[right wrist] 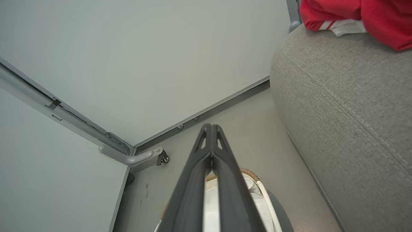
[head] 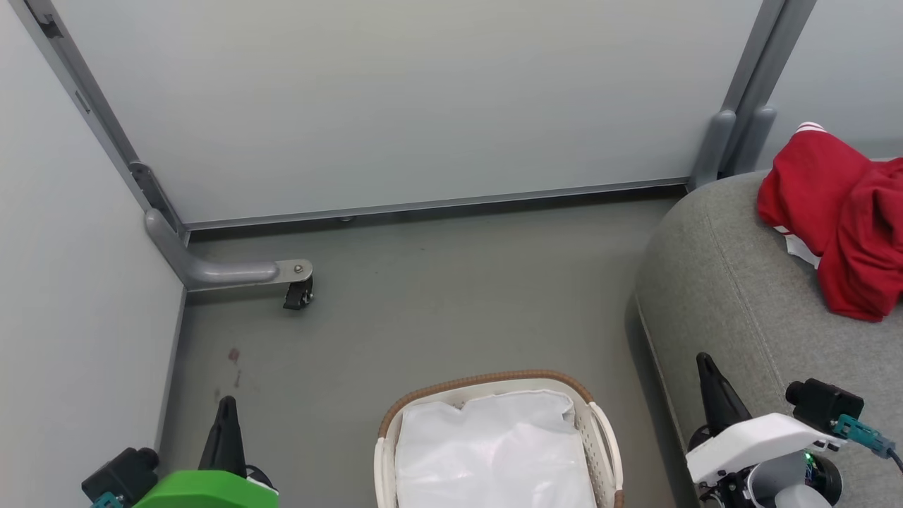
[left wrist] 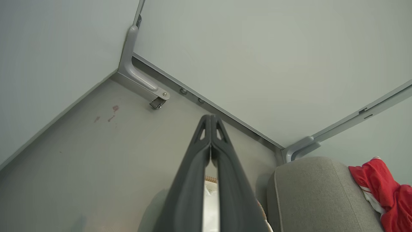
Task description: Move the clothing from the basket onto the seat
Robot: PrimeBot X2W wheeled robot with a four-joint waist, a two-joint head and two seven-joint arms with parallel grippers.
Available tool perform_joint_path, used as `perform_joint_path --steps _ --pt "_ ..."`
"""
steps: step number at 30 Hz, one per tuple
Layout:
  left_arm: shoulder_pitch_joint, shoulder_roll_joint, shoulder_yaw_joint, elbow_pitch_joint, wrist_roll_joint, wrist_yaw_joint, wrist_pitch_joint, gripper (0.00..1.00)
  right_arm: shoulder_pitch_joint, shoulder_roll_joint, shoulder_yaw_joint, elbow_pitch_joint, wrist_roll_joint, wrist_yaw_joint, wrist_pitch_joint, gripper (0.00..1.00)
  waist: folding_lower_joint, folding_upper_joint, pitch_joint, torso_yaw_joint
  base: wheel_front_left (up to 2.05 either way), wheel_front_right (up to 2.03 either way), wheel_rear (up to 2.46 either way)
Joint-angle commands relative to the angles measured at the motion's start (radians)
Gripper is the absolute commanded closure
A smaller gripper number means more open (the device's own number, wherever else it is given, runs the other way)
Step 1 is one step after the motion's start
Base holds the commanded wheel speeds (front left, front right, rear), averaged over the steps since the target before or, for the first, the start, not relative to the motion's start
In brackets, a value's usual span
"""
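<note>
At upper right, red clothing (head: 839, 226) is seen on the seat (head: 719, 282). At bottom centre, only a liner (head: 494, 451) is held by the basket (head: 487, 379). Left gripper (head: 227, 406) and right gripper (head: 705, 363) are closed, empty. Transfer is judged finished; no further pick is required.

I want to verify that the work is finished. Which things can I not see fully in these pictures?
- Head view: the red clothing on the seat is cut off by the right edge; the number of garments is unclear.
- Head view: the basket is cut off by the bottom edge; a white sheet hides anything beneath it.
- Wrist views: the shut left pincer and the shut right pincer hide most of the basket.
</note>
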Motion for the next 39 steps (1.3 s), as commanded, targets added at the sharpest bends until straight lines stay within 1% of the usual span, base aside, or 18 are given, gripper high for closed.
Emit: perform_joint_path --steps 1,21,39 --pt "-0.032 0.002 0.011 -0.017 -0.036 -0.005 0.009 1.0 -0.02 -0.005 -0.008 -0.021 0.041 0.0 0.008 1.0 0.0 0.0 0.0 -0.001 0.0 0.0 0.0" --pt "-0.059 0.003 0.047 -0.039 -0.275 -0.009 0.081 1.0 -0.025 -0.007 -0.043 -0.048 0.312 0.0 0.081 1.0 0.0 0.0 0.001 -0.008 0.0 0.0 0.0" --pt "-0.079 0.004 0.075 -0.056 -0.452 -0.011 0.135 1.0 -0.027 -0.008 -0.069 -0.068 0.511 0.0 0.134 1.0 0.0 0.0 0.002 -0.014 0.0 0.0 0.0"
